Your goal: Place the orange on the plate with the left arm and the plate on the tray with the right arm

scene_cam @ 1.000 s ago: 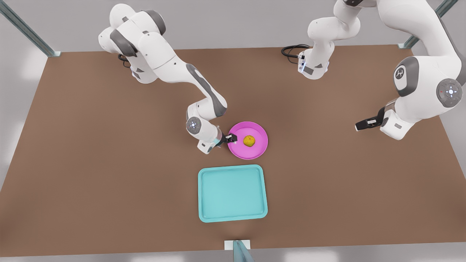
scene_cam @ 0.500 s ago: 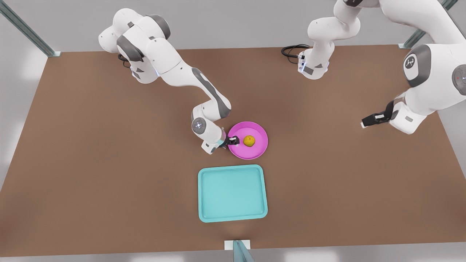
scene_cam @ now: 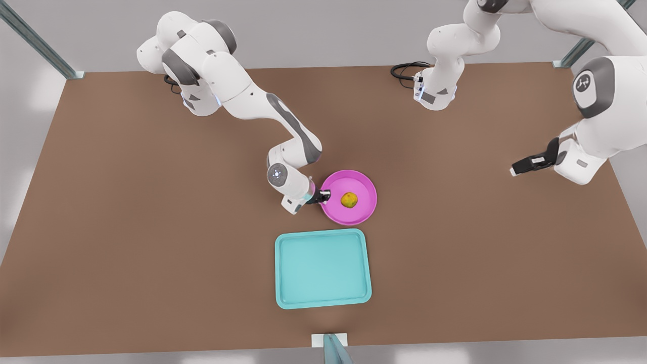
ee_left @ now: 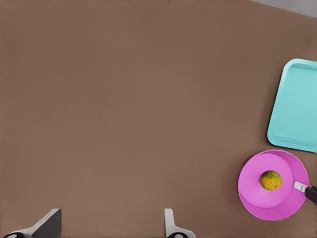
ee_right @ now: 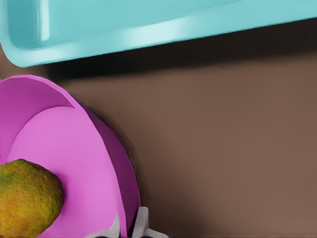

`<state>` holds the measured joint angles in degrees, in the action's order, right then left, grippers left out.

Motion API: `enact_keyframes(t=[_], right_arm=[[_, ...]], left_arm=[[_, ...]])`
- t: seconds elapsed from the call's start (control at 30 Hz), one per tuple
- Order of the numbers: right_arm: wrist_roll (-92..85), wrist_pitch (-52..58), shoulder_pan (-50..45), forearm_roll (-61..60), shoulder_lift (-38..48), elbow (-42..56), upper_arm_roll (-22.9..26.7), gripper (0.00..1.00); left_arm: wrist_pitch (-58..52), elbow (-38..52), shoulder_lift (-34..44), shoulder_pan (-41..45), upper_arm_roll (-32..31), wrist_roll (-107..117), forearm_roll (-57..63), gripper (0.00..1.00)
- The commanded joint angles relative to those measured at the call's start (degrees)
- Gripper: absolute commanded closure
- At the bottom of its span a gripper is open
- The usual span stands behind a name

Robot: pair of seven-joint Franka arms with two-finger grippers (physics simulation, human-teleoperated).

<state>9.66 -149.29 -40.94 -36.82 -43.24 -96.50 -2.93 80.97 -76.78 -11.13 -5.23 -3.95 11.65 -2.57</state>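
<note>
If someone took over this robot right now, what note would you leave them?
Right gripper: shut on the plate, clamping its rim on the front view's left side.
Left gripper: open, holding nothing, waiting above the table far off on the front view's right.
Orange: on the plate. Done.
Tray: nothing on it, just beside the plate.
Left: put the plate on the tray.

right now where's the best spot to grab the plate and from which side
Take the plate by its raised rim, on the edge at the front view's left, coming in low from the side. The right tool is already shut on that rim; the right wrist view shows a finger on each face of it. The orange sits mid-dish, so keep it level. The left tool waits open.
</note>
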Motion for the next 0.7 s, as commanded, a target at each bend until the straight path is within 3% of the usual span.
enact_keyframes(t=[0.0, 0.23, 0.43, 0.57, 0.67], right_arm=[[-1.7, 0.5, 0.0, 0.3, 0.2, 0.3, -0.2, 0.79], [-1.1, 0.3, 0.9, -0.1, 2.4, 1.4, -1.2, 0.79], [-1.6, 2.9, 9.1, 0.0, 6.0, 3.4, -1.2, 0.79], [-1.8, 3.6, 15.8, 0.1, 4.7, 6.8, -1.2, 0.79], [-1.5, 3.7, 17.3, 0.0, -1.9, 15.5, -1.1, 0.79]], left_arm=[[0.1, 0.7, -0.2, 0.0, 0.0, -0.6, -0.1, 0.0], [0.2, 0.9, -1.9, 0.0, 1.9, -0.6, 0.1, 0.0], [-0.4, 0.9, -1.6, 0.0, 1.9, -0.6, 0.0, 0.0], [-0.4, 0.9, -1.5, 0.0, 1.8, -0.7, 0.1, 0.0], [-0.9, 0.9, -1.4, 0.0, 1.8, -0.7, 0.0, 0.0]])
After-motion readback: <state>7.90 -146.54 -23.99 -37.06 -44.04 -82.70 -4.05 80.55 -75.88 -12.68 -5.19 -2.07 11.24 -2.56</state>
